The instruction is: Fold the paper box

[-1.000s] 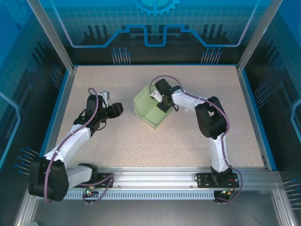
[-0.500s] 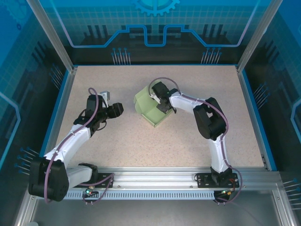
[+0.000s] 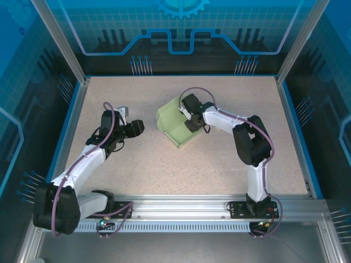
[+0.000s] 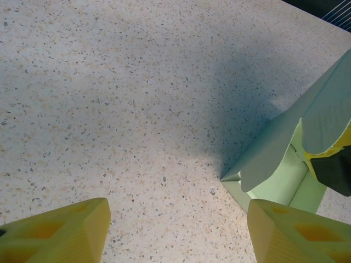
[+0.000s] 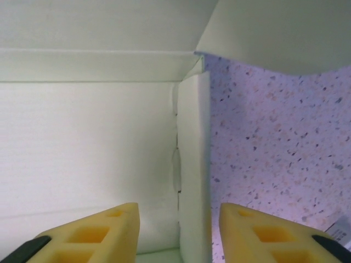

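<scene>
Top external view: a speckled beige table (image 3: 164, 164) sits inside blue patterned panels (image 3: 181, 33) on an aluminium frame (image 3: 181, 204). The paper box (image 3: 174, 125) stands just above the picture's centre. The right gripper (image 3: 190, 116) reaches in from its right, fingers apart either side of an upright wall edge. The left gripper (image 3: 138, 127), also spread, hangs to the box's left, not touching. The box is pale mint, matte and partly formed, with one flap leaning over.

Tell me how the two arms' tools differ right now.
The left tool faces bare table, apart from the paper box; the right tool is right at the box. The left tool's fingers have nothing between them; the right tool's fingers straddle a box wall. Both are open, with yellow fingers.
</scene>
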Available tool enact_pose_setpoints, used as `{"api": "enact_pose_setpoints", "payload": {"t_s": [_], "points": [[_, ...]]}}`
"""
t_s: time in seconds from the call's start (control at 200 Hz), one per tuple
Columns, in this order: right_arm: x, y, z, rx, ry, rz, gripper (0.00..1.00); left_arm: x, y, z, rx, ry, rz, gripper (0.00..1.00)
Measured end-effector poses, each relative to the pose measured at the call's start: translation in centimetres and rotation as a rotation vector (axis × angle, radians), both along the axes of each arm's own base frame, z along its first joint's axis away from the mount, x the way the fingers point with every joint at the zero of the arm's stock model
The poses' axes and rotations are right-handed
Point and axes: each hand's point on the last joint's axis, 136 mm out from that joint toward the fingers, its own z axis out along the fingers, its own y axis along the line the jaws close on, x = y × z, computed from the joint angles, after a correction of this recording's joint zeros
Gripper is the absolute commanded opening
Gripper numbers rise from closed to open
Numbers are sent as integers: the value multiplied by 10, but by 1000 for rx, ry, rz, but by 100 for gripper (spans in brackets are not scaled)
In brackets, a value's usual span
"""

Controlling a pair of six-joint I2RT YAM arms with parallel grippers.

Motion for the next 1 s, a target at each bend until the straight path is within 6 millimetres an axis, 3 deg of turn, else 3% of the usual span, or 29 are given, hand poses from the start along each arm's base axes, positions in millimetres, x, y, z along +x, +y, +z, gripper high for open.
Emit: {"api": "enact_pose_setpoints", "payload": {"t_s": [0.11,0.245,0.34,0.415,0.485,0.585,0.76,0.86,1.001], "points": [[-10,-2,14,59,3,-21,52,0,-2,0,-4,0,-6,68],[-18,-12,59,191,-49,-78,56,1,-14,8,-19,-35,-42,68],[-21,-37,89,287,-92,-173,59,-2,-35,17,-32,-77,-103,68],[-19,-66,94,320,-105,-282,66,-5,-53,24,-43,-108,-157,68],[-12,-96,86,324,-86,-400,66,-8,-67,28,-50,-130,-194,68],[-9,-122,54,287,-11,-523,67,-9,-75,32,-56,-149,-218,68],[-13,-123,-2,221,135,-602,67,-10,-78,33,-56,-152,-226,68],[-7,-123,-14,206,156,-629,67,-10,-79,32,-54,-150,-227,68],[5,-122,-15,205,145,-652,63,-11,-78,31,-48,-144,-223,68]]}}
